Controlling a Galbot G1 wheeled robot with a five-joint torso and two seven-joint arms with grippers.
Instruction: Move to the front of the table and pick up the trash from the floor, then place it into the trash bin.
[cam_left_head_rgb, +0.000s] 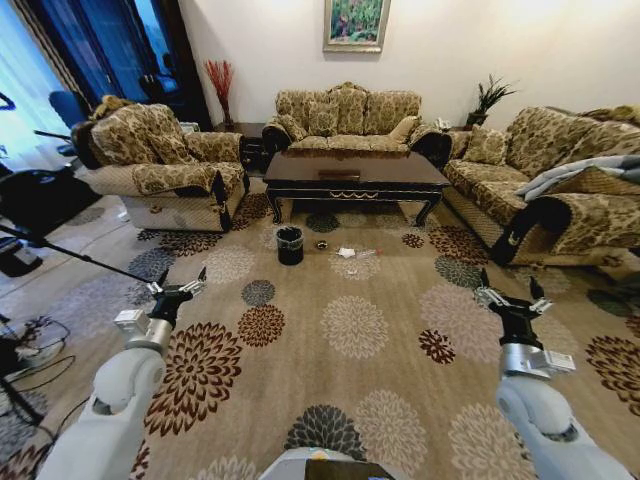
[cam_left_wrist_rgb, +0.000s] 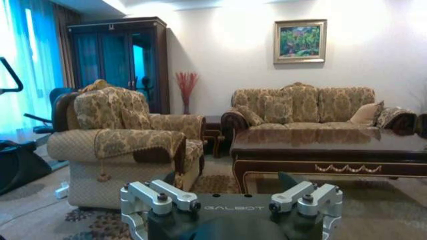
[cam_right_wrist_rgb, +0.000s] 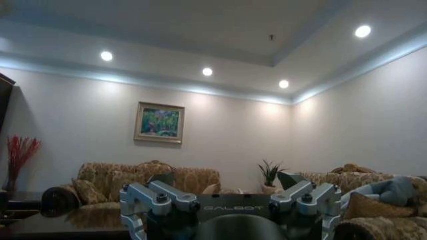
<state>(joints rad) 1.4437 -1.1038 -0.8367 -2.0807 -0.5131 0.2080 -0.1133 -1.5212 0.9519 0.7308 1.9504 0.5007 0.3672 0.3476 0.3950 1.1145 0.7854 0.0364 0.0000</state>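
- Lying on the floor (cam_left_head_rgb: 350, 320) just in front of the desk (cam_left_head_rgb: 355, 170), the trash (cam_left_head_rgb: 350, 253) is a small scatter: a crumpled white piece with a clear bottle beside it, and a small dark round bit a little toward the bin.
- The trash bin (cam_left_head_rgb: 290, 245), black with a thin greyish liner folded over its rim, stands upright on the carpet to the left of the litter, near the desk's front left leg; what lies inside it cannot be made out.
- The desk is long, dark and glossy, with a gold ornament on its front apron, which the left wrist view also shows (cam_left_wrist_rgb: 347, 167); its top reflects the sofa behind.
- A patterned sofa (cam_left_head_rgb: 345, 115) sits behind the desk, an armchair (cam_left_head_rgb: 160, 165) to its left, and another sofa (cam_left_head_rgb: 560, 180) to its right with a grey cloth over its arm.
- A framed painting (cam_left_head_rgb: 355, 22) hangs on the wall above the rear sofa, and red twigs in a vase (cam_left_head_rgb: 220, 85) stand in the corner.
- The left pincer (cam_left_head_rgb: 178, 292) hangs over the carpet well short of the litter, its fingers spread wide and holding nothing.
- The right pincer (cam_left_head_rgb: 512, 297) hangs likewise on the other side, fingers wide apart and empty.
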